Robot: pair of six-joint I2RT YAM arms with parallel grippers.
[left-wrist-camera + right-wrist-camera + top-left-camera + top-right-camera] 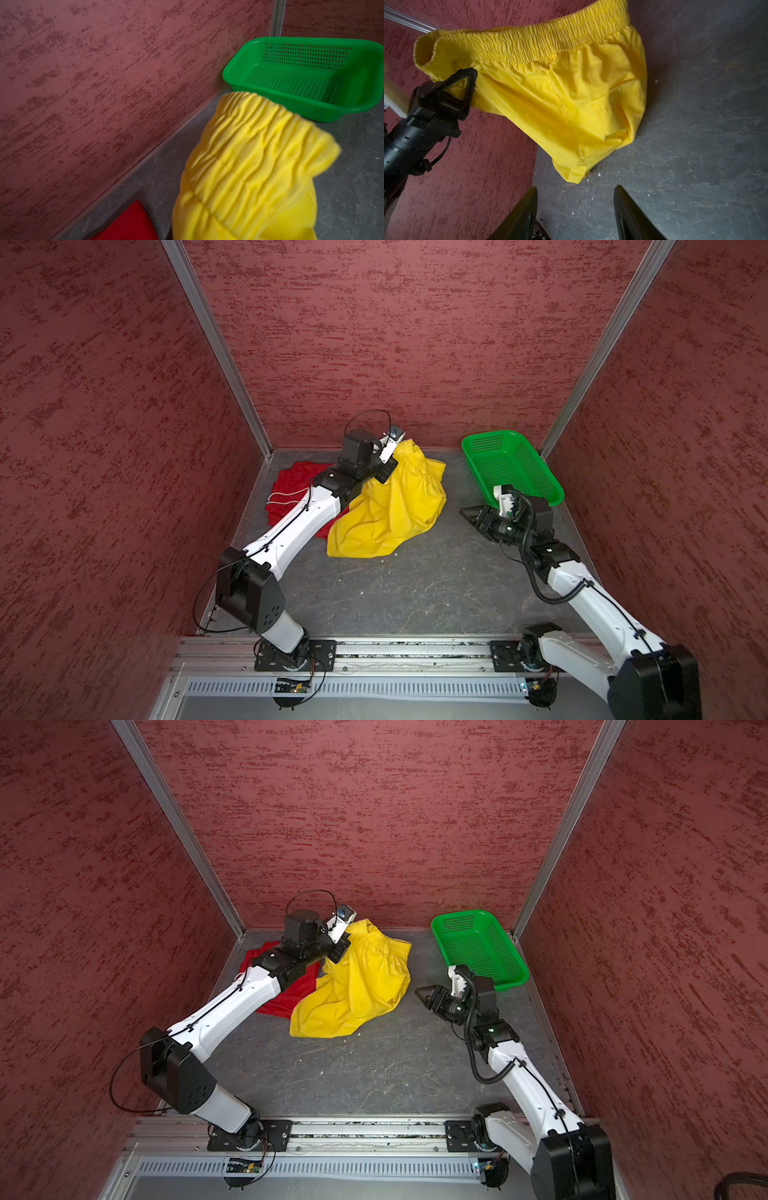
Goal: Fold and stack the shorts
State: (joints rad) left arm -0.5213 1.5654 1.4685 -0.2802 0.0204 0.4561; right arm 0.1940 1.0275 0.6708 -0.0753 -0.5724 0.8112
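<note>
Beneath the left pincer point(471, 72), clamped on one waistband corner, the yellow shorts point(560, 93) hang; the right pincer point(575, 188), gaping empty, should pinch the opposite corner level.

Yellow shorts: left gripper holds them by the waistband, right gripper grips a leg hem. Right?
No: the right gripper is open, clear of the cloth, as the right wrist view shows. The left gripper does hold the yellow shorts by the waistband.

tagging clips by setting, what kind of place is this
Likely a lab test booth, not a home: red textured walls framed by aluminium posts, and two robot arms bolted to a metal rail.
</note>
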